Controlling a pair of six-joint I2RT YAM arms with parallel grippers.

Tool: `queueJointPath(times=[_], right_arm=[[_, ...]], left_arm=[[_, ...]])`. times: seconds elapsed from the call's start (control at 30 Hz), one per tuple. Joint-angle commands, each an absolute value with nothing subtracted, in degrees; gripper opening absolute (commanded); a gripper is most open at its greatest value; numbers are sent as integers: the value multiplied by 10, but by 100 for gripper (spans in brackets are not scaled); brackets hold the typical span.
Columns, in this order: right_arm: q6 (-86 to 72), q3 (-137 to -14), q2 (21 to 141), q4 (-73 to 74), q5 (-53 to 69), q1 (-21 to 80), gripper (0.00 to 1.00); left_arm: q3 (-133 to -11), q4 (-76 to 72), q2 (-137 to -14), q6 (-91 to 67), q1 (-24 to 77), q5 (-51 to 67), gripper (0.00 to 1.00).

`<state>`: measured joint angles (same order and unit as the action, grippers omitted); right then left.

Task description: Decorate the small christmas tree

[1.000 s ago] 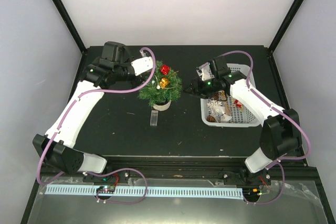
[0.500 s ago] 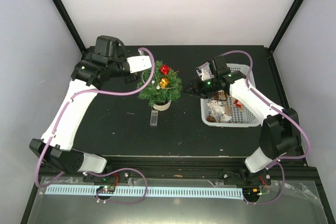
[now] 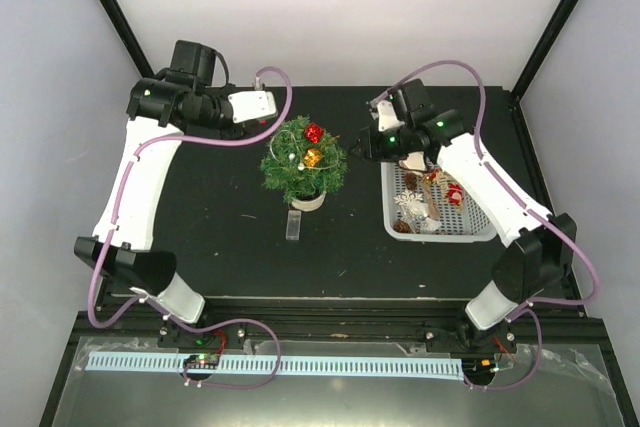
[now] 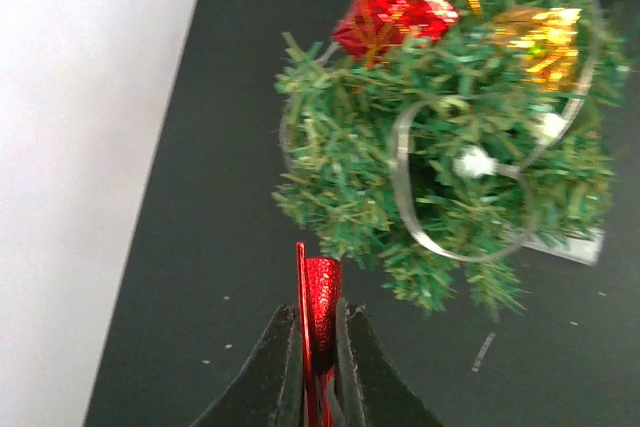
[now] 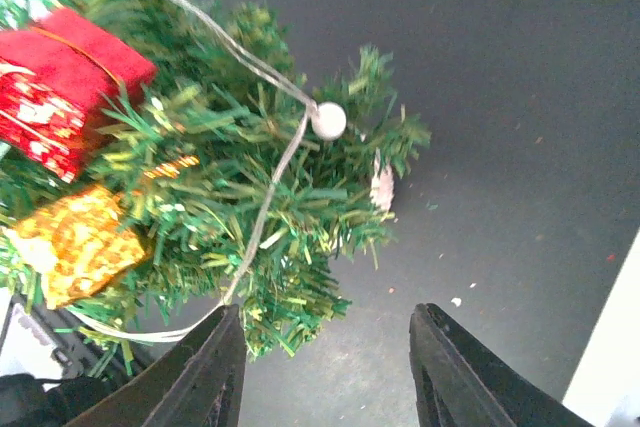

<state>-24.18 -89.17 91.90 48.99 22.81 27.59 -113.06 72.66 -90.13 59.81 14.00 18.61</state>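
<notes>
Left of the small christmas tree [image 3: 305,162], the left end effector [image 4: 318,317] pulls back pinching an unhung red ornament [image 4: 320,282]; the right end effector [image 5: 325,322] gapes empty.

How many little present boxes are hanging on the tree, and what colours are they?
Red gift box: 1
Gold gift box: 1
Total on the small christmas tree: 2
</notes>
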Motion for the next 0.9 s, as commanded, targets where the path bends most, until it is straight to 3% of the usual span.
queueJointPath(times=[0.0,0.4,0.67,0.87], right_arm=[[-196,-957,892,530,168,290,48],[-172,-1021,857,420,334,416,55],[-185,-1061,904,420,374,476,55],[-182,-1067,916,440,367,496,53]], left_arm=[[-1207,883,-916,638,134,272,2],[-1117,890,-815,622,147,399,2],[-1033,891,-798,534,149,551,2],[-997,892,-798,511,149,599,2]])
